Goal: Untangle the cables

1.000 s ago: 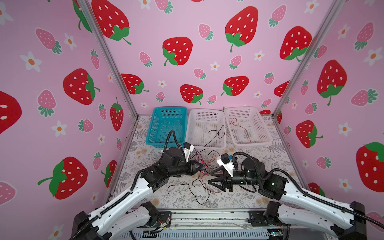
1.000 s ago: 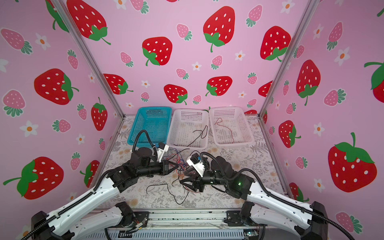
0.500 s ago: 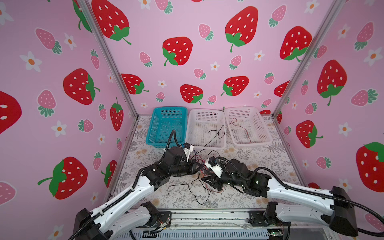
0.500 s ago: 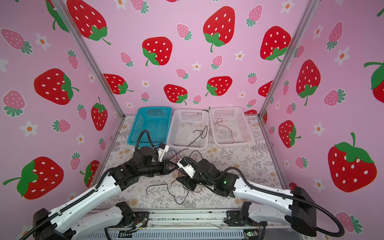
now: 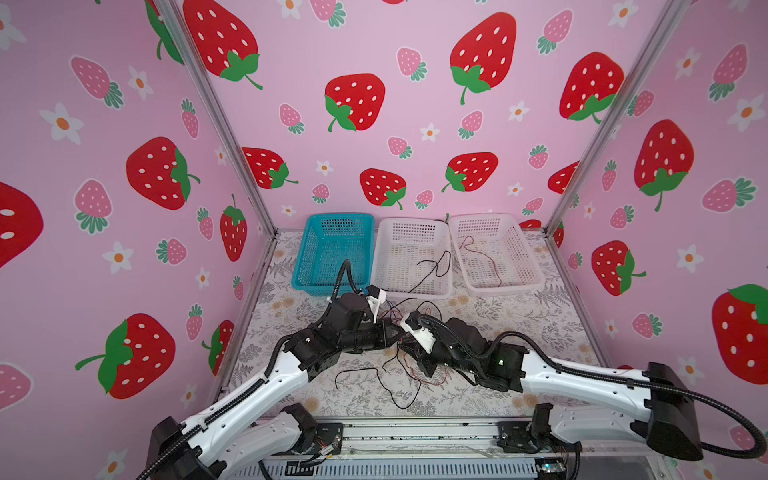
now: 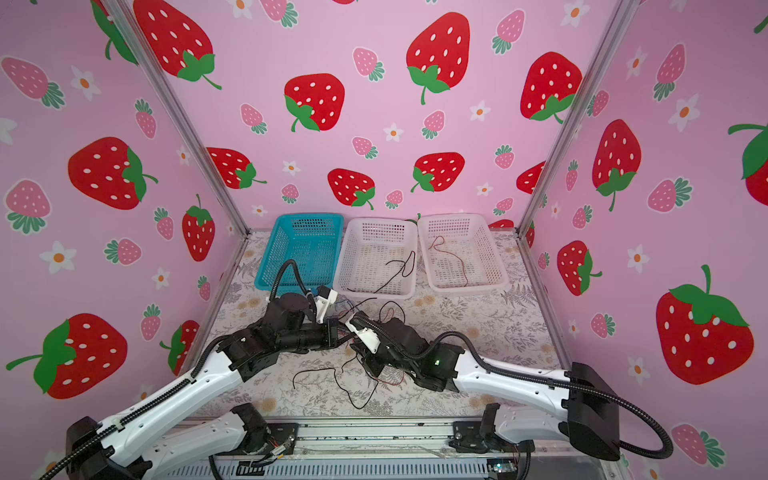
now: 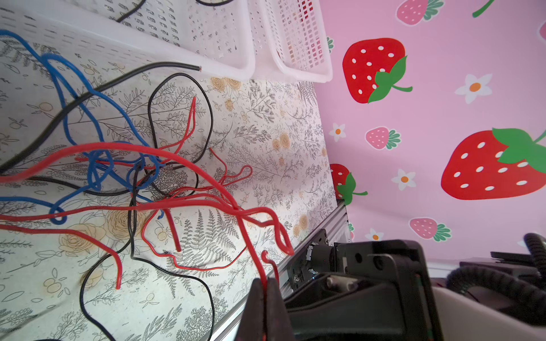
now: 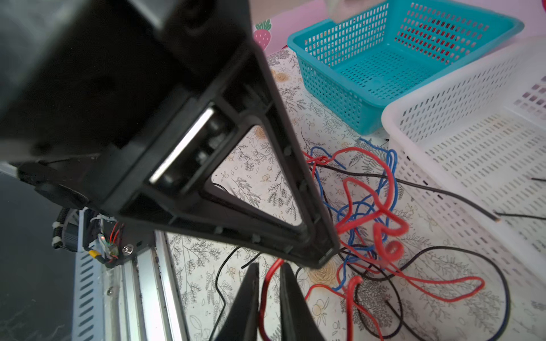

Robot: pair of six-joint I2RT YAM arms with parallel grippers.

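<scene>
The cables (image 7: 139, 168) lie as one knot of red, blue and black strands on the floral mat (image 5: 519, 328), just in front of the middle white basket (image 5: 411, 291). In both top views the two arms cover most of this knot. A loose black cable (image 5: 386, 374) lies flat on the mat on the knot's side away from the basket. A second black cable (image 5: 432, 272) lies inside the middle white basket, and its end stays inside, near the front rim.

The left gripper (image 7: 266, 295) is in front of the same basket, well above the mat. Its jaws are pressed together on a red cable (image 7: 251, 242), which rises from the knot into the fingers.

The right gripper (image 8: 267, 283) is close to the left one, also in front of the basket. Its jaws are narrow and a red strand (image 8: 266, 295) runs between them. I see a small gap beside the strand, so I cannot tell if it is pinched.

The teal basket (image 5: 338, 217) stands just beside the middle white basket on the left arm's side. The other white basket (image 5: 498, 287) stands just beside it on the right arm's side, with a thin red wire (image 5: 484, 254) inside.
</scene>
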